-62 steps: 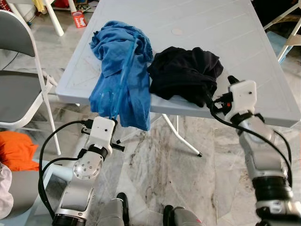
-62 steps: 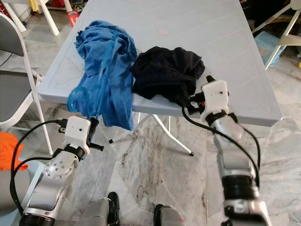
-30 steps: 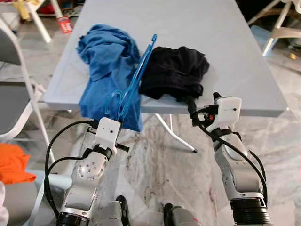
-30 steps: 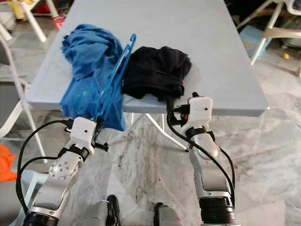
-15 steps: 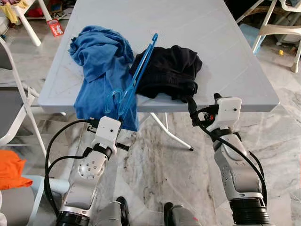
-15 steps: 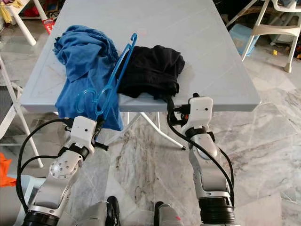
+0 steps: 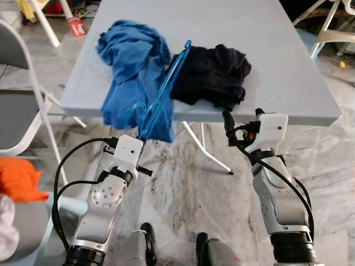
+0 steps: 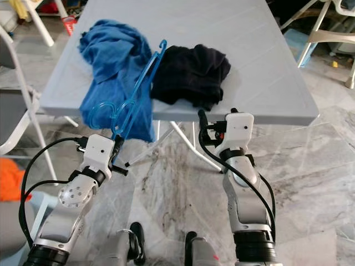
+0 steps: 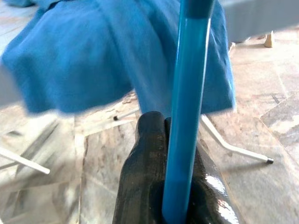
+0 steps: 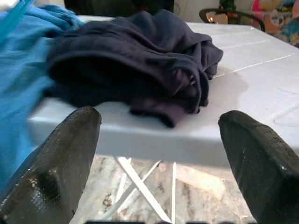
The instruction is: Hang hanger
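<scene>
Nearest to us, the left gripper (image 9: 175, 196) is clamped on the lower end of the blue hanger (image 7: 160, 91), which rises from it tilted up and to the right, its far tip above the table (image 7: 288, 72) between the two garments. The right gripper (image 10: 161, 154) is raised just short of the table's near edge with its fingers (image 10: 56, 163) spread wide and holding nothing, aimed at the black garment (image 7: 213, 75). On the table, the blue garment (image 7: 136, 61) lies left of the black one, its lower part draped over the near edge behind the hanger; a folding chair (image 7: 22, 83) stands to the left.
</scene>
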You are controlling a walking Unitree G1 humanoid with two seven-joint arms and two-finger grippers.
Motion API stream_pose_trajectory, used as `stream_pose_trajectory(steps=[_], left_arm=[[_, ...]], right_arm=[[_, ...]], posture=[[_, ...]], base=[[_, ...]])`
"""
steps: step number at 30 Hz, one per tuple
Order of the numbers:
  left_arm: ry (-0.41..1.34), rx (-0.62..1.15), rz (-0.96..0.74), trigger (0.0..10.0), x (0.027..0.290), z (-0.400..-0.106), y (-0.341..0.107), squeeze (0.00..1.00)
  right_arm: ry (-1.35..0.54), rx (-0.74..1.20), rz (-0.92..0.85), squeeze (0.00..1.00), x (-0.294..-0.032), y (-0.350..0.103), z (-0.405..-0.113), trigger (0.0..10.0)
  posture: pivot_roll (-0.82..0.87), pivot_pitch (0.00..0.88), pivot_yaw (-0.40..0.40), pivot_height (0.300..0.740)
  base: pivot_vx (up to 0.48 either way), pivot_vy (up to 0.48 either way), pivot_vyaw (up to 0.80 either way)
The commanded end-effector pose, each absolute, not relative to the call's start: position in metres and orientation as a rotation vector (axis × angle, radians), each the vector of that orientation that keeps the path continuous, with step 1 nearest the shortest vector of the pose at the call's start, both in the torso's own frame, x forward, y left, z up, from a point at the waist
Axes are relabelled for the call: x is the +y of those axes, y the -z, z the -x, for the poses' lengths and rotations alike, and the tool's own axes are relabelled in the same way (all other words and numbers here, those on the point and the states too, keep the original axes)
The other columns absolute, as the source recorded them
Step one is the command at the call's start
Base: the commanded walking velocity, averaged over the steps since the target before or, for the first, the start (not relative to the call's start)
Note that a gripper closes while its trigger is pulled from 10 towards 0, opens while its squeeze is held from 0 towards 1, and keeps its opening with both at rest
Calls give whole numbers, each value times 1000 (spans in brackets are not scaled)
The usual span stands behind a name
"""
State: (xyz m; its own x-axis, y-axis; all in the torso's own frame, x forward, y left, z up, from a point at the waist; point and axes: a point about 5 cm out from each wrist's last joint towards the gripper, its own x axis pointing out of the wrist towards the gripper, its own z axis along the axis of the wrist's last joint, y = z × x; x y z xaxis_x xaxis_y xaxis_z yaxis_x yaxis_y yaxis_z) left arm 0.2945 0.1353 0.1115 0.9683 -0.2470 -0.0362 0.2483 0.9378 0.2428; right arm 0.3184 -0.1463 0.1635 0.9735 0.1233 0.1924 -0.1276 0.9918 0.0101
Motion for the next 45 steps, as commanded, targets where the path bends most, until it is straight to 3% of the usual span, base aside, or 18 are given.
stream_pose_trajectory(steps=[1, 12, 25, 33, 45], left_arm=[[269, 27, -255, 10000, 135, -293, -106, 0], [309, 17, -262, 10000, 128, -299, -108, 0], [326, 130, -234, 10000, 127, -300, -75, 0], [321, 148, -214, 10000, 132, -306, -67, 0], [324, 163, -178, 10000, 126, -305, -59, 0]], right_arm=[[-103, -178, -28, 0, -150, -158, -318, 10000], [-53, -179, -34, 0, -163, -156, -316, 10000], [113, -114, -119, 0, -188, -132, -301, 10000], [119, -72, -152, 0, -177, -116, -297, 10000], [125, -51, -146, 0, -182, -113, -302, 10000]], posture=[[-65, 166, 4, 740], [-89, 141, 25, 740], [-138, 82, 35, 740], [-137, 6, 24, 740], [-139, 45, 34, 740]], base=[[-375, 0, 0], [-366, 0, 0], [0, 0, 0], [0, 0, 0], [0, 0, -533]])
